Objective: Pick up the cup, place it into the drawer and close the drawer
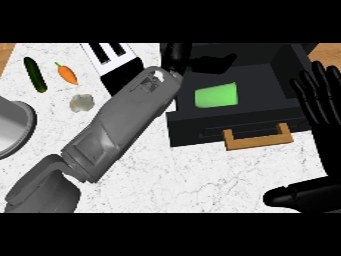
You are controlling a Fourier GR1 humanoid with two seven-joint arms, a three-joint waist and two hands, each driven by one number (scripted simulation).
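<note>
My left hand (pixel 179 54) reaches over the back of the open black drawer (pixel 258 87), fingers curled with nothing in them. One green cup (pixel 217 95) lies inside that drawer, just below the hand and apart from it. The drawer carries one tan handle (pixel 258 139) on its front. My right hand (pixel 328 102) rests open at the right edge, fingers up. On the white counter (pixel 202 175) I count one carrot (pixel 67 73), one cucumber (pixel 35 74), one pale garlic-like lump (pixel 81 102), one grey pot (pixel 3 127) and one toaster (pixel 115 62). I see no readable writing.
</note>
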